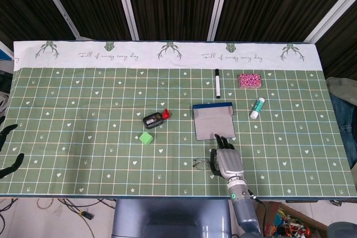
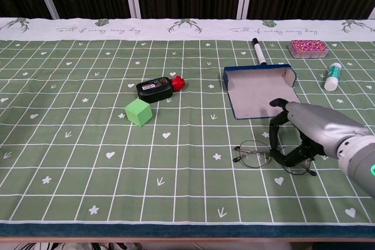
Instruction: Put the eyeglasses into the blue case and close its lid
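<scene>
The eyeglasses (image 2: pixel 255 154) (image 1: pixel 202 164) lie flat on the green cloth near the table's front edge. My right hand (image 2: pixel 316 130) (image 1: pixel 228 161) arches over their right lens, thumb (image 2: pixel 273 134) on one side and the other fingers curled down on the other side, at the frame. The glasses rest on the cloth, not lifted. Just behind them stands the blue case (image 2: pixel 259 89) (image 1: pixel 213 121), lid open and its grey inside bare. My left hand (image 1: pixel 8 147) shows only as dark spread fingers at the left edge of the head view, holding nothing.
A black bottle with a red cap (image 2: pixel 159 86) and a green cube (image 2: pixel 138 112) sit left of the case. Behind it lie a black marker (image 2: pixel 258 50), a pink box (image 2: pixel 307 48) and a white tube (image 2: pixel 333 76) at the right.
</scene>
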Action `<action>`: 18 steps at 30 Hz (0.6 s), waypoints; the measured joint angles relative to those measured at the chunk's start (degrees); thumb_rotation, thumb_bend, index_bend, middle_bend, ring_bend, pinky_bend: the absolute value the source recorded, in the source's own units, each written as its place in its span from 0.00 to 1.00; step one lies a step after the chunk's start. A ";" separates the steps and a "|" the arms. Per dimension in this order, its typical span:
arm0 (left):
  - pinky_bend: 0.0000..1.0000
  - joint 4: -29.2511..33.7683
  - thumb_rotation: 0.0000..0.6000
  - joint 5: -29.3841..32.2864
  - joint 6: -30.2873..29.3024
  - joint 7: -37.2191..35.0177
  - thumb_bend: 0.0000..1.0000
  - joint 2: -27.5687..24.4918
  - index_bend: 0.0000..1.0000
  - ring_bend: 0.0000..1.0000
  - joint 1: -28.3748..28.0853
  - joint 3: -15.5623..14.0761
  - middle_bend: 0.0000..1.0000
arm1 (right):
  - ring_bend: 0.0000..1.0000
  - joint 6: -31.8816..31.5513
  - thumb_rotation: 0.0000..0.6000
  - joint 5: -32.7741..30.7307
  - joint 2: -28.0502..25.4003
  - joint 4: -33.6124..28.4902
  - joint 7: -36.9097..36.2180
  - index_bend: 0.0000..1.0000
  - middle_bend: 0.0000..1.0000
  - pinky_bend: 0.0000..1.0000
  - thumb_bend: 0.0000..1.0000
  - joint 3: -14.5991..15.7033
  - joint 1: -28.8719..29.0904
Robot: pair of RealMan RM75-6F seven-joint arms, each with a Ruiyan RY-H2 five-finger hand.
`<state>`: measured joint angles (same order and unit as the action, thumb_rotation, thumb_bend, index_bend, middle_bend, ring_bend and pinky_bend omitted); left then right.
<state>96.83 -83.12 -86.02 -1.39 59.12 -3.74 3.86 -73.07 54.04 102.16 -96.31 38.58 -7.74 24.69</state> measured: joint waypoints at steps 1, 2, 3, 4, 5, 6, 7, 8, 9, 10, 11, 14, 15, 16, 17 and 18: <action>0.00 -0.02 1.00 0.02 0.03 0.03 0.32 0.01 0.15 0.00 0.00 -0.01 0.00 | 0.02 0.05 1.00 0.00 -0.05 -0.05 0.06 0.61 0.02 0.20 0.51 0.04 0.05; 0.00 -0.02 1.00 0.05 0.06 0.06 0.32 0.01 0.15 0.00 -0.01 -0.01 0.00 | 0.02 0.07 1.00 -0.03 -0.08 -0.09 0.07 0.61 0.02 0.20 0.51 0.06 0.08; 0.00 0.00 1.00 0.07 0.09 0.07 0.32 0.00 0.15 0.00 -0.01 -0.02 0.00 | 0.02 0.09 1.00 -0.06 -0.10 -0.12 0.08 0.61 0.02 0.20 0.51 0.07 0.09; 0.00 0.01 1.00 0.09 0.08 0.06 0.32 0.00 0.15 0.00 0.00 -0.02 0.00 | 0.02 0.13 1.00 -0.12 -0.14 -0.15 0.07 0.61 0.02 0.20 0.51 0.07 0.12; 0.00 0.02 1.00 0.10 0.07 0.04 0.32 -0.01 0.15 0.00 0.00 -0.01 0.00 | 0.02 0.15 1.00 -0.18 -0.17 -0.18 0.06 0.62 0.02 0.20 0.51 0.06 0.13; 0.00 0.02 1.00 0.11 0.03 0.03 0.32 -0.01 0.15 0.00 0.01 0.01 0.00 | 0.02 0.19 1.00 -0.22 -0.22 -0.24 0.04 0.62 0.02 0.20 0.51 0.04 0.15; 0.00 0.05 1.00 0.11 0.01 0.01 0.32 -0.02 0.15 0.00 0.02 0.02 0.00 | 0.02 0.22 1.00 -0.23 -0.29 -0.32 0.01 0.62 0.02 0.20 0.51 0.03 0.18; 0.00 0.07 1.00 0.12 0.00 -0.01 0.32 -0.02 0.15 0.00 0.02 0.03 0.00 | 0.02 0.23 1.00 -0.20 -0.36 -0.43 -0.03 0.62 0.02 0.20 0.51 0.01 0.20; 0.00 0.07 1.00 0.13 0.00 -0.02 0.32 -0.03 0.15 0.00 0.03 0.03 0.00 | 0.02 0.22 1.00 -0.13 -0.45 -0.58 -0.10 0.62 0.02 0.20 0.51 -0.02 0.21; 0.00 0.08 1.00 0.15 0.02 -0.02 0.32 -0.04 0.15 0.00 0.03 0.03 0.00 | 0.02 0.18 1.00 0.04 -0.63 -0.81 -0.18 0.62 0.02 0.20 0.51 -0.08 0.25; 0.00 0.09 1.00 0.16 0.02 -0.04 0.32 -0.05 0.15 0.00 0.03 0.04 0.00 | 0.02 0.15 1.00 0.17 -0.79 -1.00 -0.23 0.62 0.02 0.20 0.51 -0.14 0.28; 0.00 0.12 1.00 0.13 -0.04 -0.09 0.32 -0.07 0.15 0.00 0.03 0.07 0.00 | 0.02 0.15 1.00 0.60 -1.59 -1.83 -0.28 0.62 0.02 0.20 0.51 -0.43 0.52; 0.00 0.10 1.00 0.12 -0.04 -0.10 0.32 -0.09 0.15 0.00 0.03 0.07 0.00 | 0.02 0.23 1.00 0.70 -1.93 -2.10 -0.27 0.62 0.02 0.20 0.51 -0.54 0.63; 0.00 0.09 1.00 0.13 -0.03 -0.12 0.32 -0.10 0.15 0.00 0.03 0.07 0.00 | 0.02 0.38 1.00 0.81 -2.42 -2.49 -0.28 0.63 0.02 0.20 0.51 -0.75 0.80; 0.00 0.10 1.00 0.12 -0.04 -0.14 0.32 -0.11 0.15 0.00 0.04 0.07 0.00 | 0.02 0.56 1.00 0.85 -2.83 -2.78 -0.30 0.63 0.02 0.20 0.51 -0.95 0.94; 0.00 0.09 1.00 0.12 -0.05 -0.16 0.32 -0.12 0.15 0.00 0.04 0.07 0.00 | 0.02 0.79 1.00 0.87 -3.31 -3.07 -0.34 0.63 0.02 0.20 0.51 -1.16 1.10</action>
<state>96.92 -83.00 -86.06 -1.55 59.01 -3.69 3.93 -72.27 54.91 98.86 -99.37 38.24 -8.90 25.78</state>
